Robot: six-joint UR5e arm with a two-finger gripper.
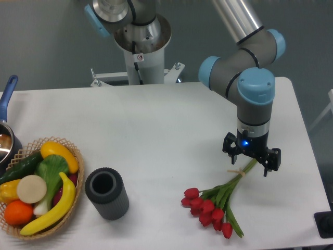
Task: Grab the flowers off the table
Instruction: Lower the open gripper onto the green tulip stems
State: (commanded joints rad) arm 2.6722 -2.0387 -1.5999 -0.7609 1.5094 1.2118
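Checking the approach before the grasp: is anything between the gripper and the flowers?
Nothing visible. The gripper hangs directly over the stem end of the flowers on the table; the dark cylinder and basket stand well off to the side.

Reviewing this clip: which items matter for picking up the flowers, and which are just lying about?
Job: flowers; gripper above their stems; table.
Lying about: basket of produce; dark ribbed cylinder; blue-handled pot at the left edge.
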